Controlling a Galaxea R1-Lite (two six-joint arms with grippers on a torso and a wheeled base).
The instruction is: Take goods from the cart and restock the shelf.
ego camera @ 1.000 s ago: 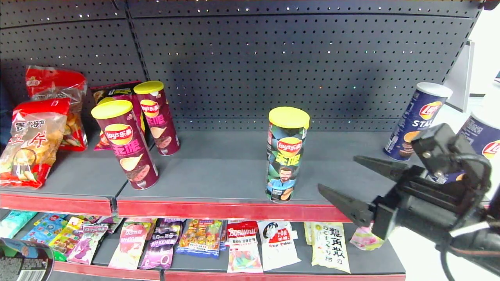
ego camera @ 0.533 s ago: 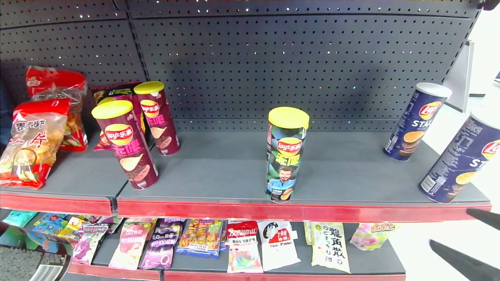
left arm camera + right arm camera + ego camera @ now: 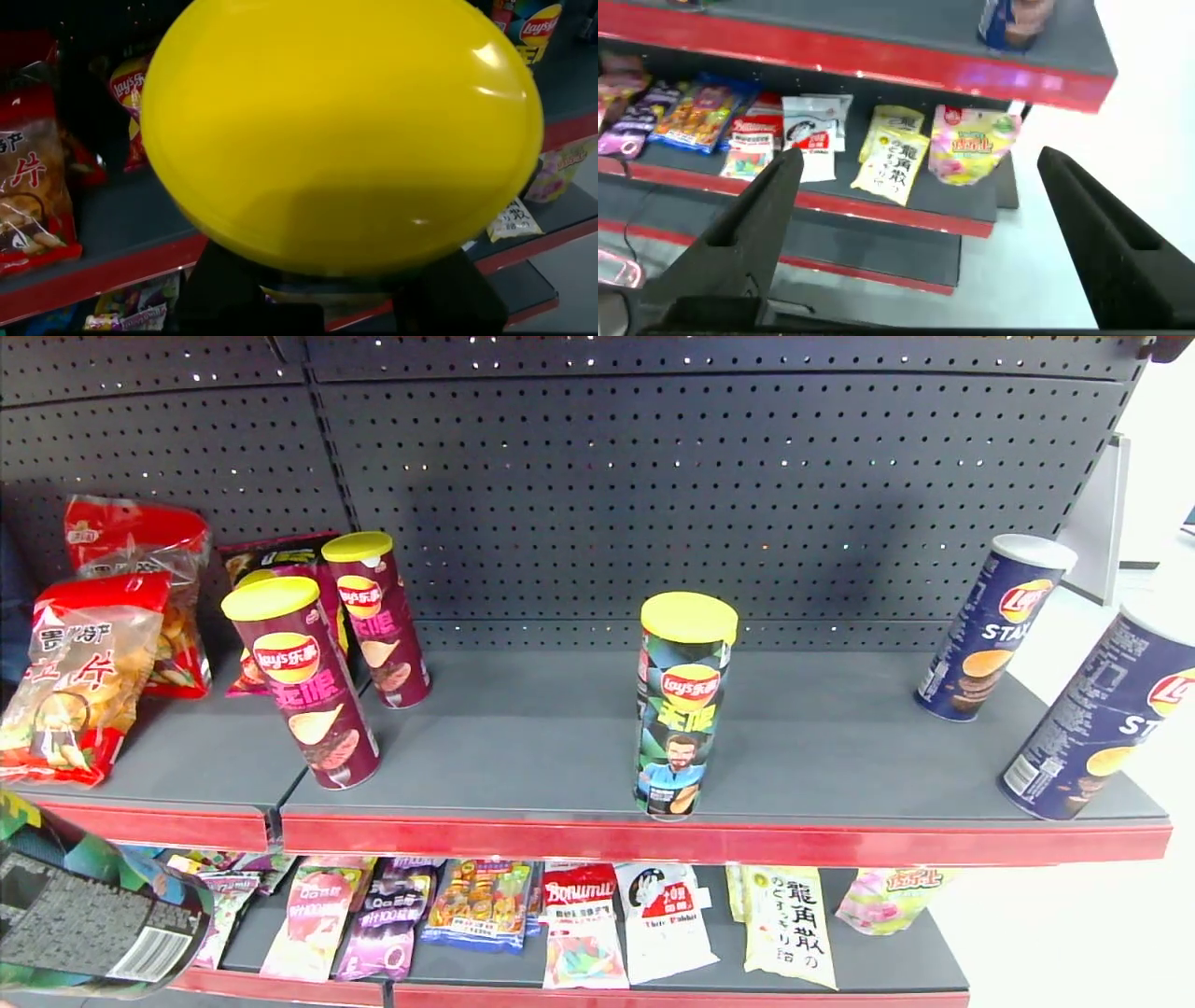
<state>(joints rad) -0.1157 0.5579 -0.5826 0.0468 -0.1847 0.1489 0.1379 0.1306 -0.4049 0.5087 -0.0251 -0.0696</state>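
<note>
Since the earlier frames the held can [image 3: 89,915] has been raised at the lower left of the head view, and the right pincer [image 3: 920,159] has been drawn back from the shelf [image 3: 523,737]. The held can is gripped by the left pincer [image 3: 336,303], which is closed around its body, low at the left and below the level of the shelf board. A green-and-black pattern, a barcode and a yellow lid [image 3: 341,131] are seen on it; no dent can be made out. Placing is judged not yet done. A standing can [image 3: 684,705] of the same pattern is already set upright at the shelf's front, with bare room on both sides. The right pincer is spread wide, and nothing is held in it.
</note>
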